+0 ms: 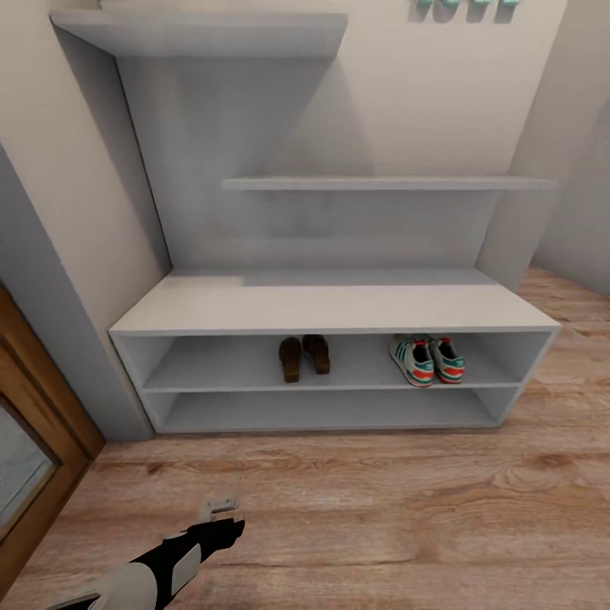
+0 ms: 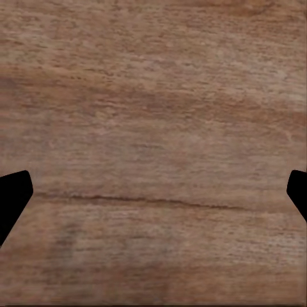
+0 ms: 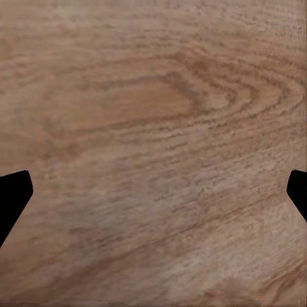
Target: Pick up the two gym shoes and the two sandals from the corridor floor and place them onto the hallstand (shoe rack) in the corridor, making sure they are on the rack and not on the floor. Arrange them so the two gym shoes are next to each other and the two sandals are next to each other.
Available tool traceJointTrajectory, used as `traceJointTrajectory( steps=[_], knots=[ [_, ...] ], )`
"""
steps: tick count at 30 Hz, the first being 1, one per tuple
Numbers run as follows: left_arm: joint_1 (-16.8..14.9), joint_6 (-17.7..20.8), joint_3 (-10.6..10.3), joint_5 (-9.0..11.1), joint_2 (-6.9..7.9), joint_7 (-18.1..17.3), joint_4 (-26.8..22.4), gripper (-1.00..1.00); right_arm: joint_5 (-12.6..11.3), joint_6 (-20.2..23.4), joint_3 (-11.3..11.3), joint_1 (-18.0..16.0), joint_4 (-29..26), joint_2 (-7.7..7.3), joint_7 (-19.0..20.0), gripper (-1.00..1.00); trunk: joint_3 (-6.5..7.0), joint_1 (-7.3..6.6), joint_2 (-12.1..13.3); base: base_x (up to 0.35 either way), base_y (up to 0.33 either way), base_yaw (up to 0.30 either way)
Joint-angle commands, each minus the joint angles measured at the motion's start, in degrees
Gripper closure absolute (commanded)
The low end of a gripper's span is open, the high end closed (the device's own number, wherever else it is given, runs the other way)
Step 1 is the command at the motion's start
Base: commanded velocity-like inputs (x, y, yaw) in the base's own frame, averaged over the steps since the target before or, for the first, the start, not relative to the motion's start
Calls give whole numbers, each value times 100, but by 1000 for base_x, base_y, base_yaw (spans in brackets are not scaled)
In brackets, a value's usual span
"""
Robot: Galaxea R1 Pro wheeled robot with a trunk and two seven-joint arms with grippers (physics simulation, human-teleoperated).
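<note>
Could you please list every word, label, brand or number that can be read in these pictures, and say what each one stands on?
Teal wall lettering above the hallstand: cut off by the picture's top edge, so it cannot be read.
Gym shoes on the upper shelf compartment: striped sides, but any brand mark is too small to read.
Sandals beside them: no text visible.
Nothing else bears writing.

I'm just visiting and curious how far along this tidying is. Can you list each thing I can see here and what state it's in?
Gym shoes: side by side on the upper open shelf, right part.
Sandals: side by side on the same shelf, near the middle.
Hallstand: bench top bare, lower shelf bare.
Corridor floor: no shoes on it.
Left gripper: open, holding nothing, over floor.
Right gripper: open, holding nothing, over floor.
</note>
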Motion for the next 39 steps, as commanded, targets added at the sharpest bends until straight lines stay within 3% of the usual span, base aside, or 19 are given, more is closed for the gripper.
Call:
traceJointTrajectory(
  steps=[1, 39],
  knots=[
    [-2, -10, 48, -45, 0, -14, 1, -100, -56, -38, 40, 15, 12, 3, 4, -100, -5, -2, -2, -51, 0, 0],
    [-2, -10, 48, -45, 1, -16, 1, -100, -64, -66, 41, 153, 19, 28, 29, -100, -5, -2, -2, -14, 0, 0]
  ],
)
